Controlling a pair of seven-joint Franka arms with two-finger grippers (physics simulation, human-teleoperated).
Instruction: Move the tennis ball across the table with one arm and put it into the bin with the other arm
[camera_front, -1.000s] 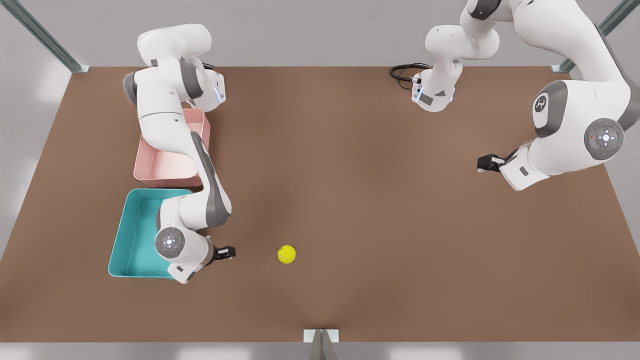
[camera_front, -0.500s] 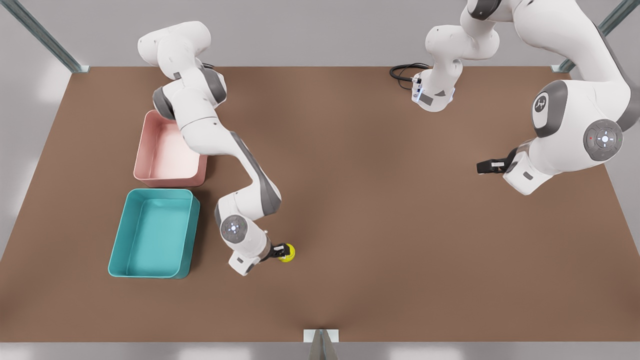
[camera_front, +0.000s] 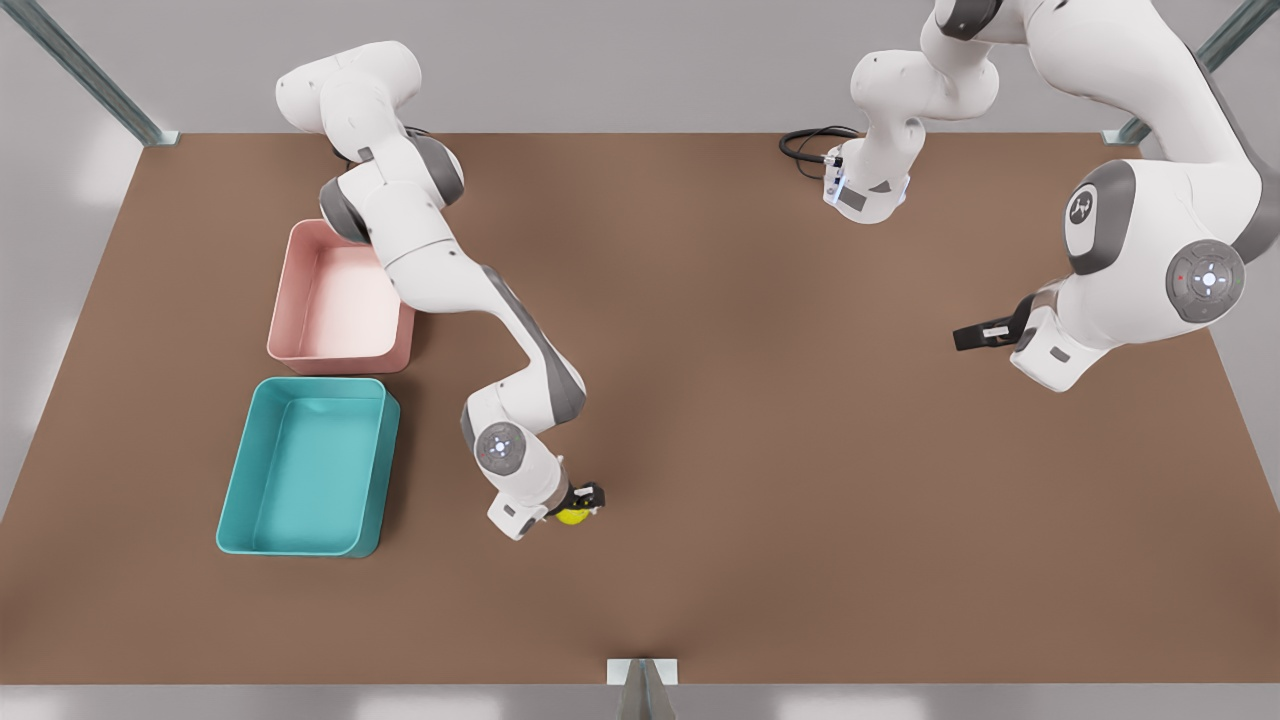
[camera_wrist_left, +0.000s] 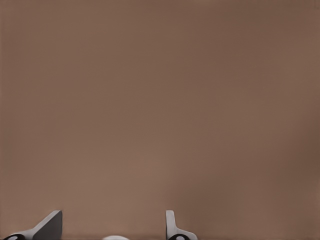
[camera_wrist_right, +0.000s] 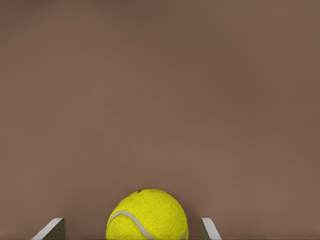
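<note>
While the right gripper (camera_front: 583, 503) straddles the small yellow-green tennis ball (camera_front: 572, 516) on the large flat brown table (camera_front: 760, 480), its fingers (camera_wrist_right: 54, 228) stand spread, clear of the felt on both sides. Risk: an off-centre closure could squirt the ball away. It lies well apart from the shallow teal rectangular plastic bin (camera_front: 238, 468) and a pink tray (camera_front: 340, 355). The left gripper (camera_front: 975, 335) waits across the table, fingers (camera_wrist_left: 170, 225) spread, empty.

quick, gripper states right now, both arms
Right gripper: open, fingers either side of the small yellow-green tennis ball.
Left gripper: open, holding nothing, waiting above the brown table.
</note>
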